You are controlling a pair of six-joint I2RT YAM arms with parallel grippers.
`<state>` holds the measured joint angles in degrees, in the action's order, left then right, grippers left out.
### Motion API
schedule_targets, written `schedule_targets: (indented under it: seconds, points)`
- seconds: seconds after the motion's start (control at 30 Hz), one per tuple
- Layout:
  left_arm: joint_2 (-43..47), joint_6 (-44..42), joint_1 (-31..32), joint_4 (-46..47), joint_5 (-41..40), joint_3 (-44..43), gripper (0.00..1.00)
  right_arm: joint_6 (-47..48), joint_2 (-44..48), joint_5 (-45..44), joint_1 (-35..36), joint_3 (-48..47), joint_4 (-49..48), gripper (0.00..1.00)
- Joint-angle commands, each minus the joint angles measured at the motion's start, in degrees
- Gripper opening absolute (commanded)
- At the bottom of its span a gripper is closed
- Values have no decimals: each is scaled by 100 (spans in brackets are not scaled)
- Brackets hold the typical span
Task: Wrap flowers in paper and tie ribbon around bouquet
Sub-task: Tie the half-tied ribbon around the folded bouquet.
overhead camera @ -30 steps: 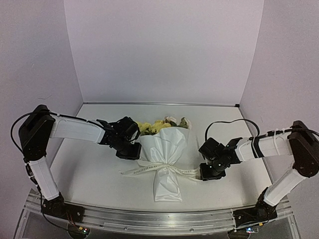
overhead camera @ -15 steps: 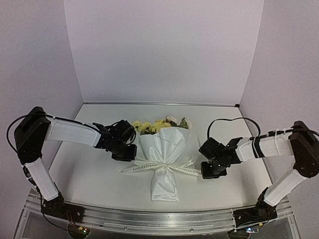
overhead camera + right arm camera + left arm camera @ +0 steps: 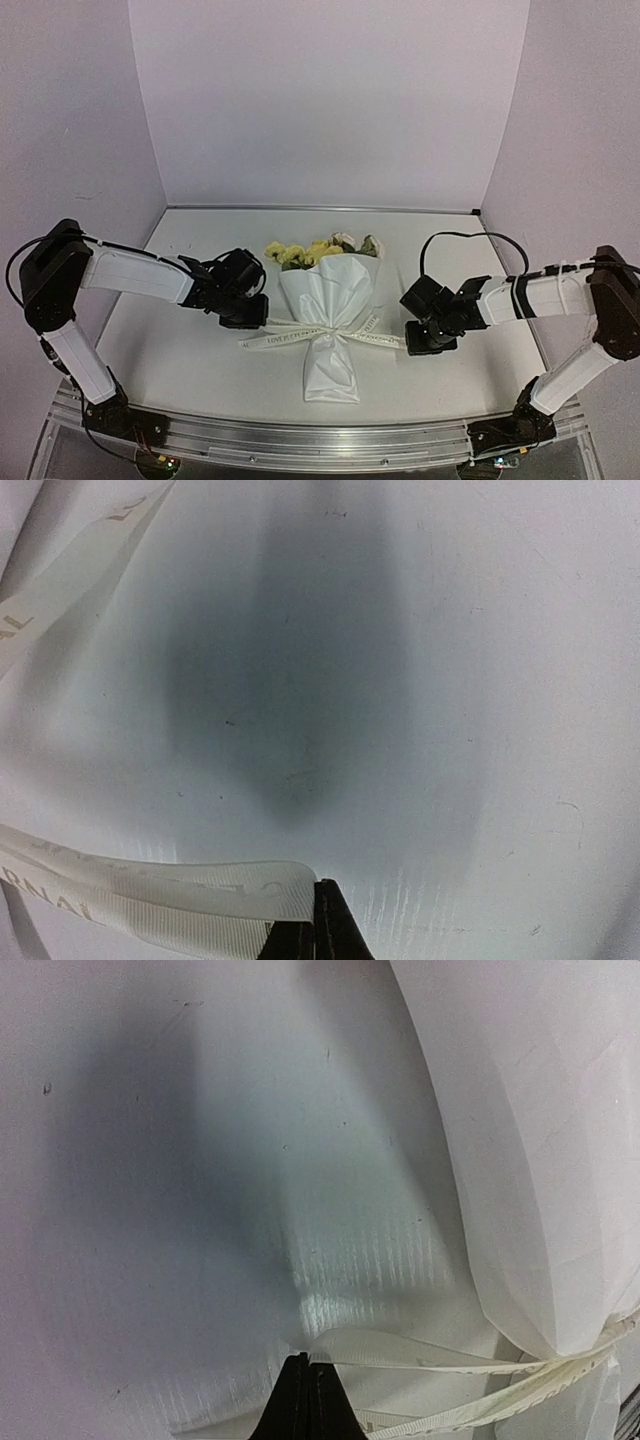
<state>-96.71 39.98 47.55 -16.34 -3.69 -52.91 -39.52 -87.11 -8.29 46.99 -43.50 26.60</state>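
Here's the bouquet point(image 3: 330, 320), lying flat in the middle of the table point(image 3: 180, 350), squarely between the two arms; its long axis runs near to far, almost straight up the top view; the flowers point(image 3: 315, 252) point away toward the back wall, pale yellow and cream heads spilling out of the wide mouth; the paper point(image 3: 330, 290) narrows from there to a pinched waist, then flares a little into a tail that points back toward the arm bases.

Across that waist goes the ribbon point(image 3: 300, 335), running left to right, square to the bouquet's length, with a strand trailing out over the table on each side.

The left gripper point(image 3: 243, 312) sits just beside the cone's left flank, low over the table; on its wrist camera the fingertips point(image 3: 305, 1400) are pressed tight together, no gap at all, and the ribbon point(image 3: 400, 1352) comes straight out of that pinch and runs off toward the paper's edge; it has the strand.

Over on the other side the right gripper point(image 3: 428, 342) is down near the ribbon's right tail, a little clear of the paper; its own view shows the jaws clamped fully together point(image 3: 315, 920), with the lettered ribbon point(image 3: 150, 885) doubling back right at the tips; it looks nipped at the fold of a loop.
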Motion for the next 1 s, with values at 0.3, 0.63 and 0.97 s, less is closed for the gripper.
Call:
schedule_targets:
  seconds: [0.3,0.63,0.97]
  points:
    - [717,212,-1010,217,-5,1186,0,-479,297,-1031,-294,680,709,0]
    - [770,-286,-903,521,677,952,0,75,336,-35,-176,370,418,0]
    - [761,-375,-449,367,458,595,11,271,208,579,84,-127,442,27]
